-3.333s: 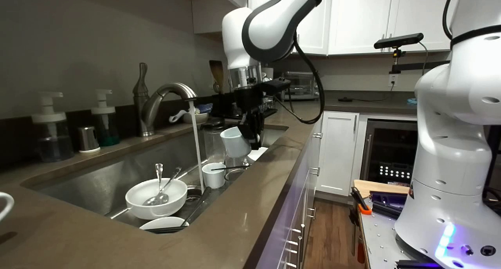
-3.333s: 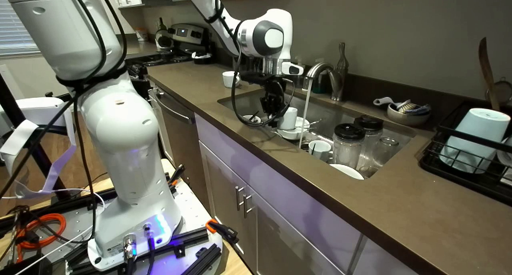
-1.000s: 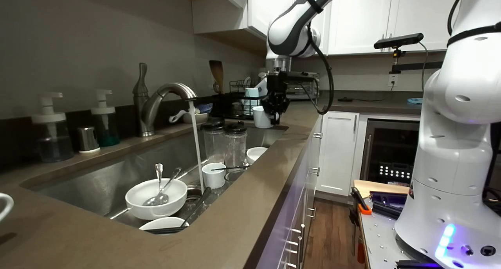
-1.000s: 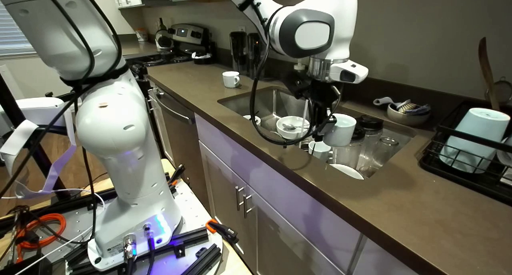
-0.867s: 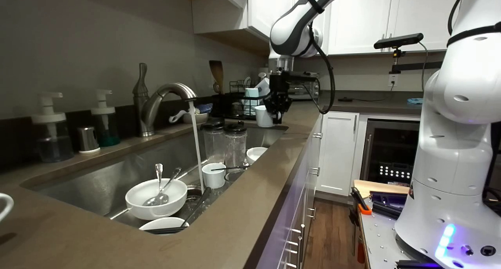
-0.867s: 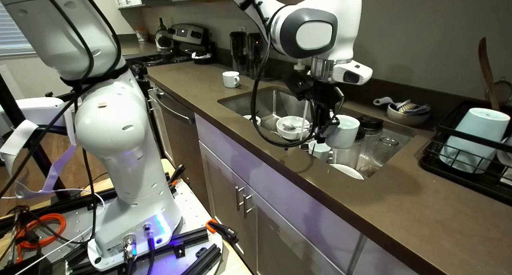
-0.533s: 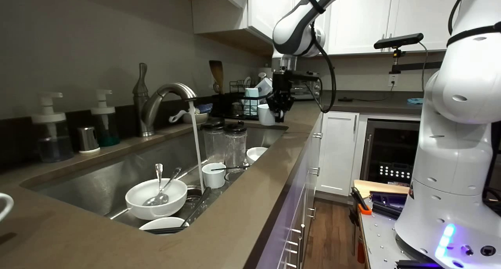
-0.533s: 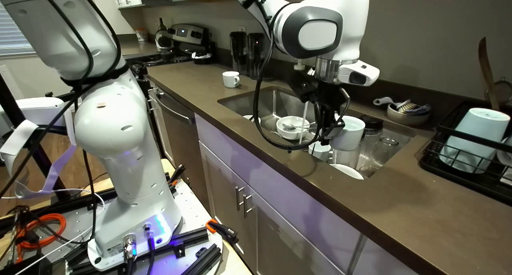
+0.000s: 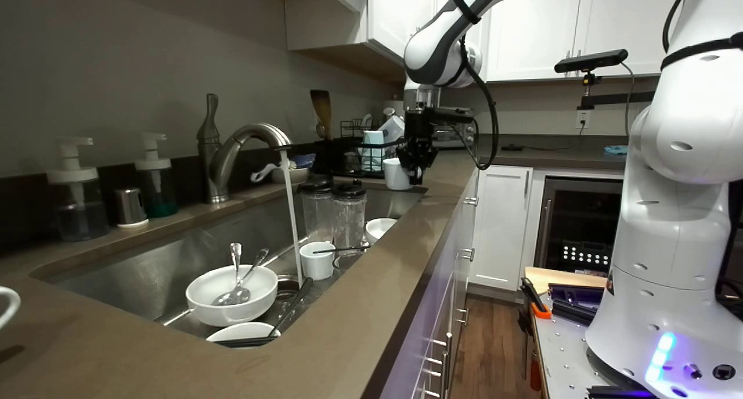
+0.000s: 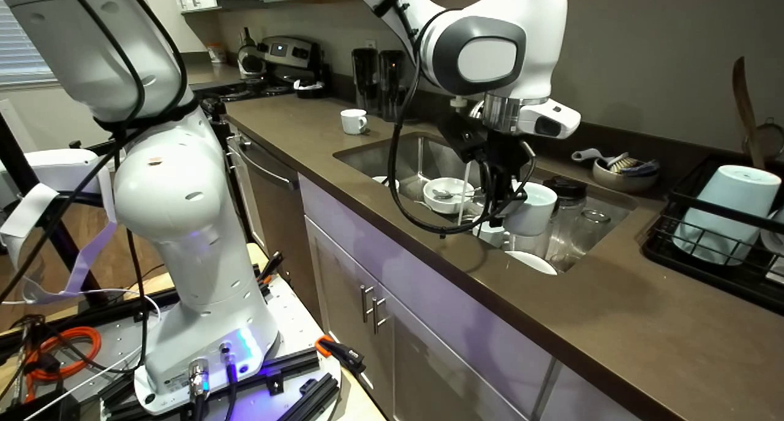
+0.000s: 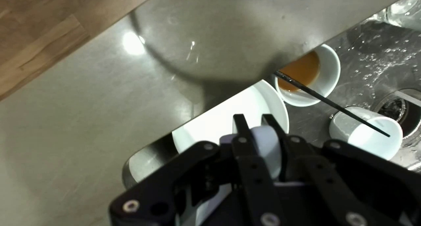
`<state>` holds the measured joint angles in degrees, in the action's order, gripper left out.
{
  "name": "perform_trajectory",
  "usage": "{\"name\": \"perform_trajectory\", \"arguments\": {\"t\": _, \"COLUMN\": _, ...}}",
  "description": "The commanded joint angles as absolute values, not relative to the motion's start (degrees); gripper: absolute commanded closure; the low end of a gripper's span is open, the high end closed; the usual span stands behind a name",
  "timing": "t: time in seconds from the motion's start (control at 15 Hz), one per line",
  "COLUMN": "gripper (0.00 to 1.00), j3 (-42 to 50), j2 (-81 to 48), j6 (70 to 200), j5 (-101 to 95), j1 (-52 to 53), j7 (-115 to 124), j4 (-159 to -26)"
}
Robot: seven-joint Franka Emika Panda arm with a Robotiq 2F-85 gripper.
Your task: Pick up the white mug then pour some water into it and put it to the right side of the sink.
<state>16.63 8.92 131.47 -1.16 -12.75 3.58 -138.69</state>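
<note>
One black two-finger gripper (image 11: 254, 120): jaws squeezed in on the side of the plain glossy white ceramic mug (image 10: 533, 211), exact contact hidden. Mug roughly upright, in the air over the long rectangular stainless-steel sink (image 9: 168, 259); contents can't be seen. Wrist view: round white bowl (image 11: 274, 102) beneath the gripper. Just beside it, white cup with brown liquid (image 11: 330, 66); thin black stick (image 11: 332, 103) lies across that and over a small white cup (image 9: 317, 265). Two clear glass jars with black lids (image 9: 350, 222) in the sink, near the mug. Water stream (image 9: 292, 219) falls from the arched brushed-metal faucet (image 9: 222, 168) into the sink, well apart from the mug. Deep white bowl with metal spoons (image 9: 232, 311) on the stream's other side. Dark brown countertop (image 10: 612, 323) around the sink: white handled cup (image 10: 353, 122) upright near one end, black wire dish rack (image 10: 698, 271) at the other, pale blue vessel (image 10: 738, 191) tilted in it.
</note>
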Motion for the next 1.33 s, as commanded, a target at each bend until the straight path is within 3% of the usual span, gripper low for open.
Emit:
{"name": "perform_trajectory", "arguments": {"t": 0.0, "gripper": 0.85, "j3": 15.76, "j2": 8.88, "j6": 131.38, "j5": -0.97, "j1": -13.63, "j7": 3.44, "j4": -138.63}}
{"name": "perform_trajectory", "arguments": {"t": 0.4, "gripper": 0.85, "j3": 15.75, "j2": 8.88, "j6": 131.38, "j5": -0.97, "j1": -13.63, "j7": 3.44, "j4": -138.63}}
{"name": "perform_trajectory", "arguments": {"t": 0.47, "gripper": 0.94, "j3": 15.75, "j2": 8.88, "j6": 131.38, "j5": -0.97, "j1": -13.63, "j7": 3.44, "j4": -138.63}}
{"name": "perform_trajectory", "arguments": {"t": 1.27, "gripper": 0.94, "j3": 19.01, "j2": 8.7, "j6": 130.29, "j5": -0.84, "j1": -17.37, "j7": 2.44, "j4": -135.84}}
